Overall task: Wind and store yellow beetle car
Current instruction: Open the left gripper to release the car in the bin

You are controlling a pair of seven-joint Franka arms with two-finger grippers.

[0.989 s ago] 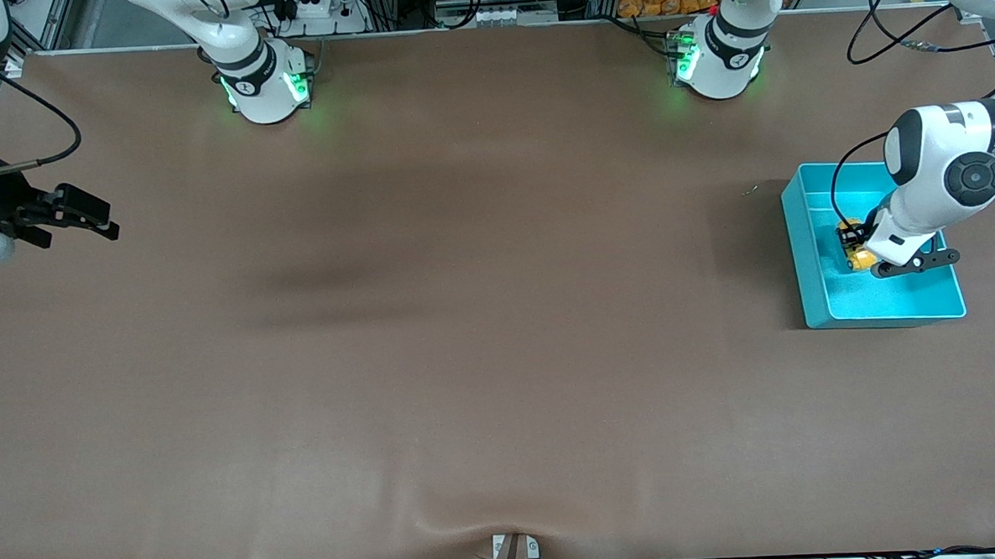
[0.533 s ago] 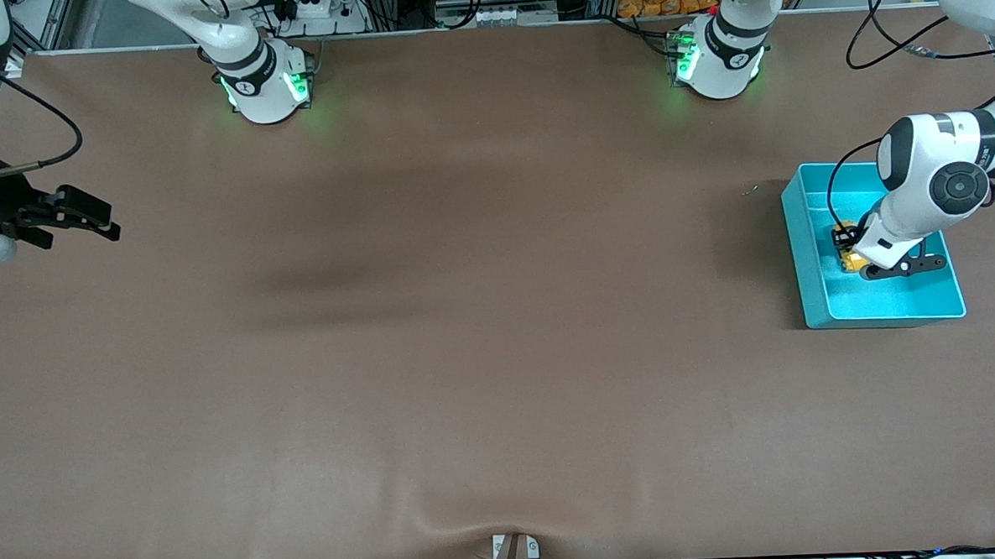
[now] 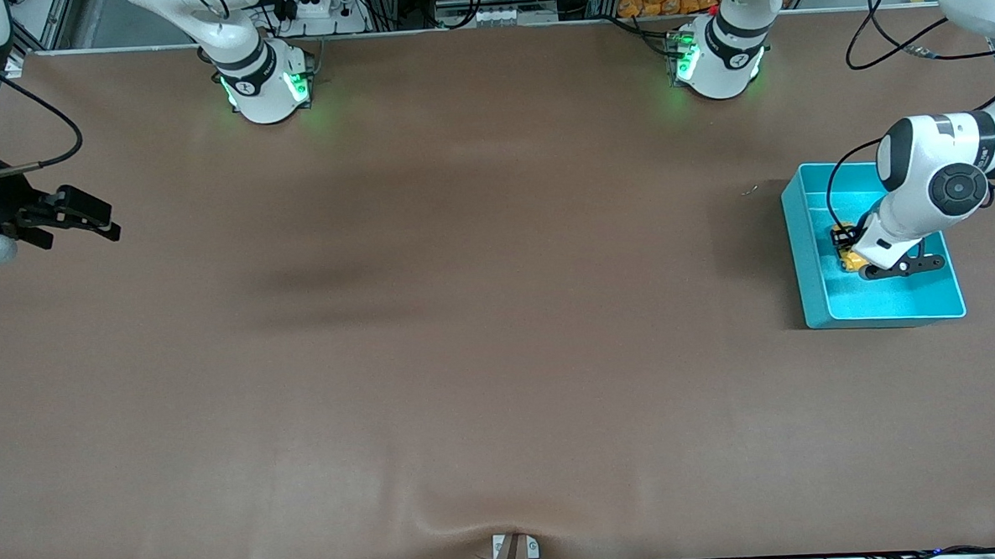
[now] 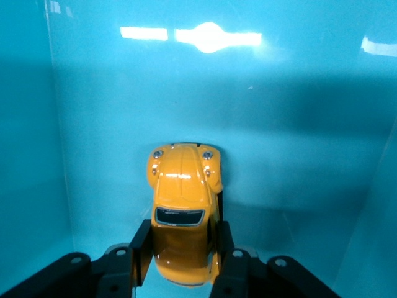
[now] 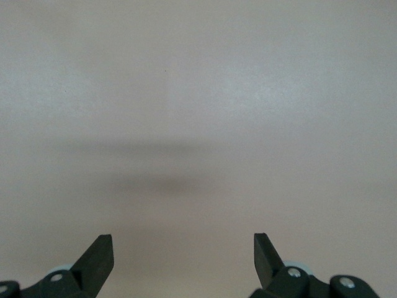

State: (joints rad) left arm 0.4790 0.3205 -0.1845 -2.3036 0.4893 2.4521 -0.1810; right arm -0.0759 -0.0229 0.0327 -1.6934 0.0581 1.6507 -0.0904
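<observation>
The yellow beetle car [image 3: 848, 258] is inside the cyan bin [image 3: 801, 249] at the left arm's end of the table. My left gripper [image 3: 851, 251] reaches down into the bin and is shut on the car. In the left wrist view the car [image 4: 182, 192] sits low over the bin floor [image 4: 298, 124], with the fingers of my left gripper [image 4: 183, 237] against its two sides at the rear half. My right gripper [image 3: 96, 221] is open and empty and waits over the right arm's end of the table. The right wrist view shows its gripper [image 5: 183, 248] over bare mat.
The brown mat [image 3: 482, 314] covers the whole table. The two arm bases [image 3: 266, 84] [image 3: 719, 56] stand along the edge farthest from the front camera. A small speck [image 3: 749, 189] lies on the mat beside the bin.
My left gripper has moved lower into the bin with the car over the last second, and has barely moved in the last half second. The right arm has not moved.
</observation>
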